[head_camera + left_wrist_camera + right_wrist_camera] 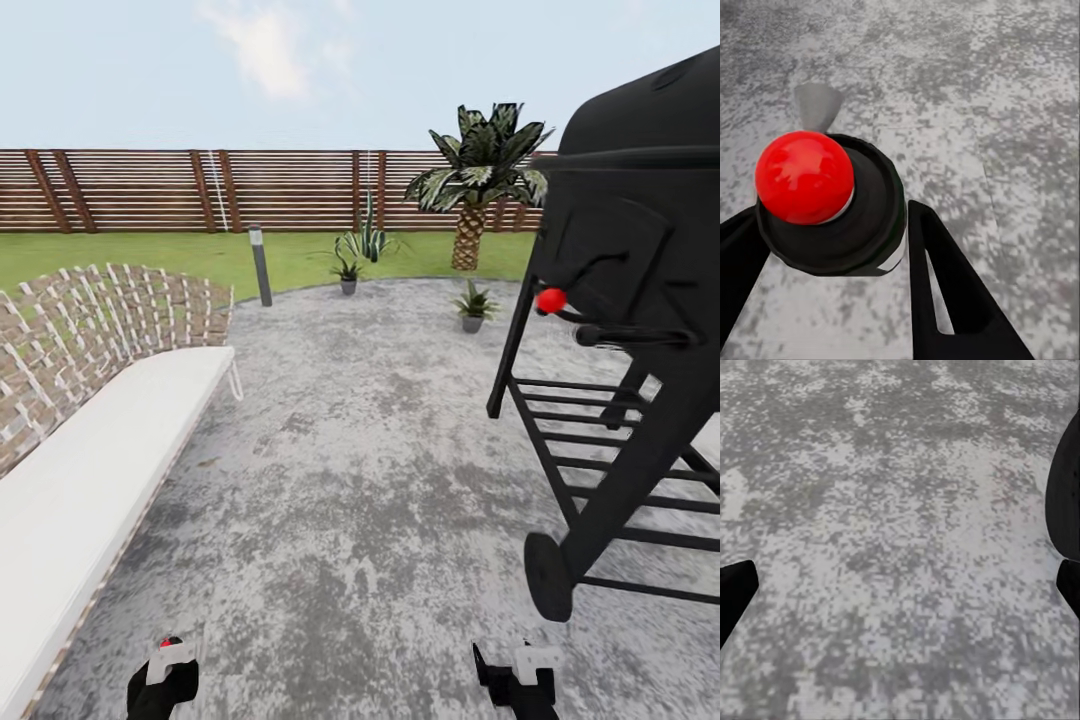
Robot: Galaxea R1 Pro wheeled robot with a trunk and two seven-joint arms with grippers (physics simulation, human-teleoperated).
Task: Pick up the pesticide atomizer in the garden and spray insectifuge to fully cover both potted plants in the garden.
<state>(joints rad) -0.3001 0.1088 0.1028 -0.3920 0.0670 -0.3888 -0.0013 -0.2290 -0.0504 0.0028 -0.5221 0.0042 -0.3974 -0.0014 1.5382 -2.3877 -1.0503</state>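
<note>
Held in my left gripper [832, 251], the pesticide atomizer [862, 210] shows its black spray head and a red ball on top, with a dark finger on each side. In the head view that gripper [165, 672] is at the bottom edge, left of centre, with the atomizer's red tip [168, 642] showing above it. My right gripper [515, 680] hangs low over the paving with its fingers [733, 592] spread wide and nothing between them. Two small potted plants stand far ahead on the patio's far rim, one [348, 270] near the lawn and one [473, 305] to its right.
A black barbecue grill [620, 330] on wheels stands close on the right. A woven bench with a white cushion [90, 450] runs along the left. A grey bollard lamp [260, 265], an agave [368, 238], a palm [480, 180] and the slatted fence [200, 190] lie beyond the patio [360, 480].
</note>
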